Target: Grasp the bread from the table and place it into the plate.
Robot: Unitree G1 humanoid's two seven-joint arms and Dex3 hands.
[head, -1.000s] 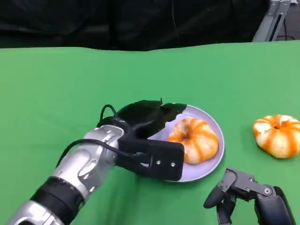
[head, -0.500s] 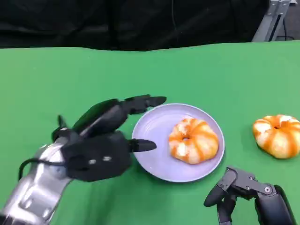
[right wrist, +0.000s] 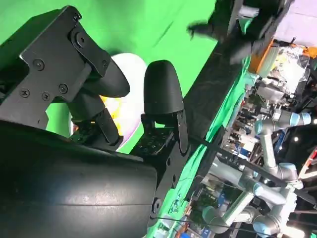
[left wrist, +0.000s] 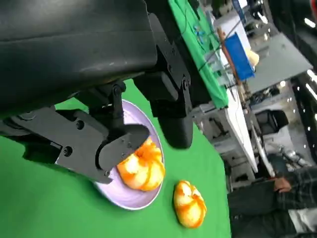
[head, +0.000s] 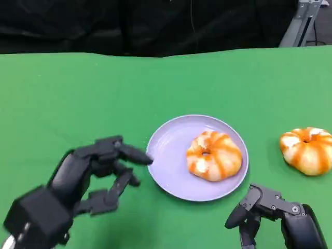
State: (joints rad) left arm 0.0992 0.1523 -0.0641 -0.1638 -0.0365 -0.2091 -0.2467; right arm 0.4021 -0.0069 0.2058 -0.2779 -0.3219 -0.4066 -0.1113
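You have a big green worktop (head: pixel 78 88) in front of you. On it sits a round purple plate (head: pixel 171 155), and one bread (head: pixel 213 155) lies in the plate, toward its right side. A second bread (head: pixel 307 150) lies on the green cloth, well apart from the plate, off to the right.

That second bread is the one I think you need next. It lies up and a little right of your right robot hand (head: pixel 277 218), which is low at the near edge, below the gap between plate and bread. Your right robot hand is the nearer one. Its fingers are apart and it holds nothing.

Your left robot hand (head: pixel 83 179) is just left of the plate, fingers closing, holding nothing. It is far from the loose bread.

Both breads are round like a ring, so neither has a long side to line up with.

I can't read any words or labels anywhere.
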